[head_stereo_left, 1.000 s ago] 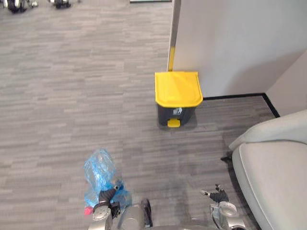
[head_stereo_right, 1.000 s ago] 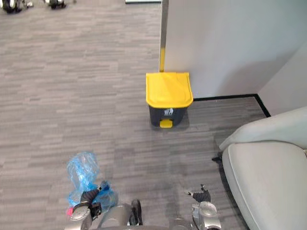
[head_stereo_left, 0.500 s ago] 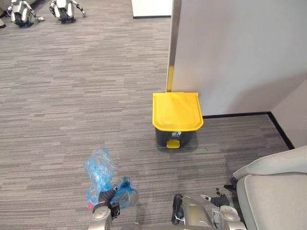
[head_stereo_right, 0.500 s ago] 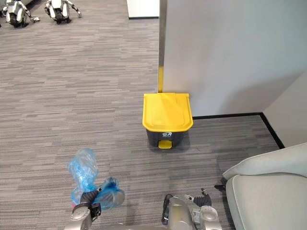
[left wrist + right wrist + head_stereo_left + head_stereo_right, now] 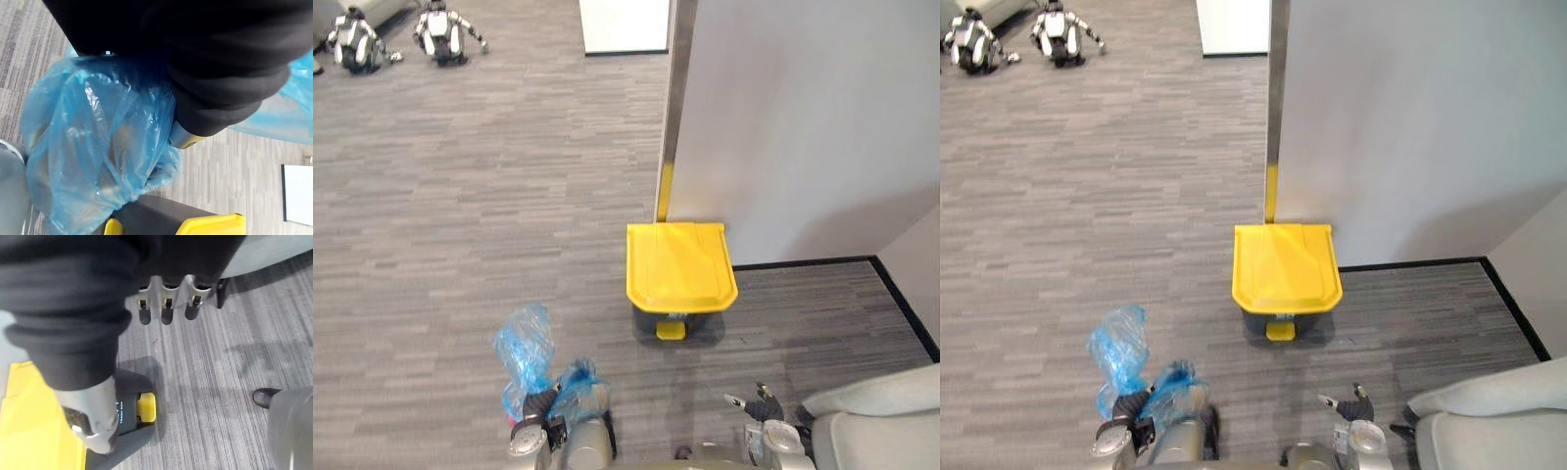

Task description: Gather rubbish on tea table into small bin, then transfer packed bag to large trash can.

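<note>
A crumpled blue plastic bag (image 5: 530, 357) with rubbish in it is bunched in my left hand (image 5: 538, 406), which is shut on it, low at the left. In the left wrist view the bag (image 5: 93, 147) bulges right beside the hand's dark cover. The large trash can (image 5: 680, 264) has a closed yellow lid, a dark body and a yellow pedal (image 5: 671, 331). It stands against the wall, ahead and to the right of the bag. My right hand (image 5: 759, 403) hangs low at the right, its fingers (image 5: 166, 308) relaxed and holding nothing.
A grey wall (image 5: 803, 117) with a metal post (image 5: 675, 98) rises behind the can. A pale grey armchair (image 5: 881, 431) fills the lower right corner. Two other robots (image 5: 445, 29) sit on the carpet at the far top left.
The whole picture has shifted, so the camera moved: the can now sits lower and the armchair further into the corner. The bag stays in my left hand.
</note>
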